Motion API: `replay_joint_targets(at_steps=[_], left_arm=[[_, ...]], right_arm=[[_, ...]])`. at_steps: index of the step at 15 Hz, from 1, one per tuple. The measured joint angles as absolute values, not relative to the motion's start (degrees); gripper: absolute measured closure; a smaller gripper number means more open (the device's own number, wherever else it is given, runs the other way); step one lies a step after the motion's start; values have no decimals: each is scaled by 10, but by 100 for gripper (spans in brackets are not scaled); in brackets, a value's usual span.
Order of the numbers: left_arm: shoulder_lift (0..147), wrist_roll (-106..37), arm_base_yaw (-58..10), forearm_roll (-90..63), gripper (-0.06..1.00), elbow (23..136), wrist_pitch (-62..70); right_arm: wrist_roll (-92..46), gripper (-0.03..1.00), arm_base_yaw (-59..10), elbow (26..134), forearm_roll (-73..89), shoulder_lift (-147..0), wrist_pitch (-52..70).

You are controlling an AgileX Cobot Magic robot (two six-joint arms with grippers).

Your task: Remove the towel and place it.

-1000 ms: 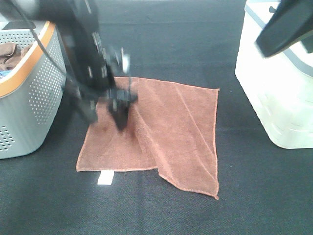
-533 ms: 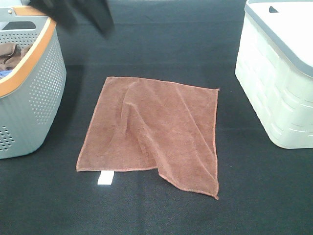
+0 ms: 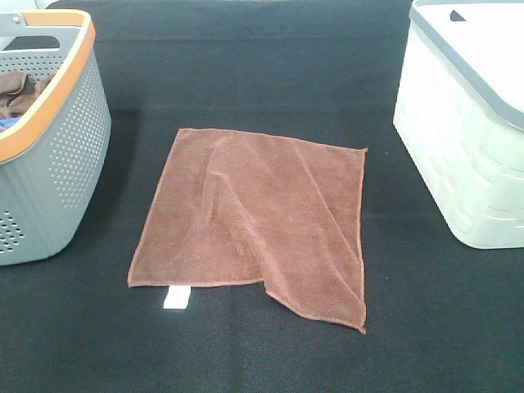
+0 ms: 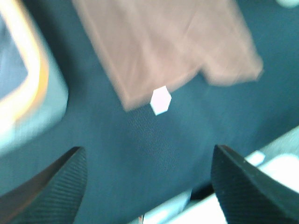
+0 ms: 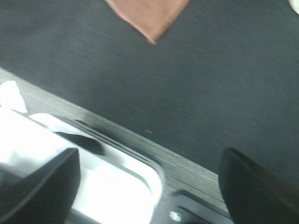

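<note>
The towel (image 3: 260, 223) lies spread nearly flat on the black table (image 3: 270, 74), between the grey basket (image 3: 57, 155) and the white bin (image 3: 467, 131), apart from both; a crease runs through the middle and its white tag (image 3: 176, 297) pokes out from the near edge. More brown cloths (image 3: 18, 88) sit bunched inside the basket. Both arms are off the towel: the left gripper (image 4: 149, 186) and the right gripper (image 5: 149, 186) hang with jaws wide apart, holding nothing. The placing looks done, with little or nothing left.
</note>
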State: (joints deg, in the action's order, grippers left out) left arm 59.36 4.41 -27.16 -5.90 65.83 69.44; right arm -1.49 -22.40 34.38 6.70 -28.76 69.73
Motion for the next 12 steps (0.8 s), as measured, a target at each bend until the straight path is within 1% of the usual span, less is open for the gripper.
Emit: replay_joint_targets(at_steps=[3,7,9,12], left_arm=[[447,54,-272,-43,24,494,694],[256,30,-272,-32,24,356,673],[198,0,-272,-31,24,313,647],[163,-11,-272,-38,24,300,612]], right_arm=[[4,20,-224,323,9,-254,686],[8,20,-224,309,7,-248,650],[8,20,-224,300,10,-248,630],[-9,20,-224,293,14,-248,620]])
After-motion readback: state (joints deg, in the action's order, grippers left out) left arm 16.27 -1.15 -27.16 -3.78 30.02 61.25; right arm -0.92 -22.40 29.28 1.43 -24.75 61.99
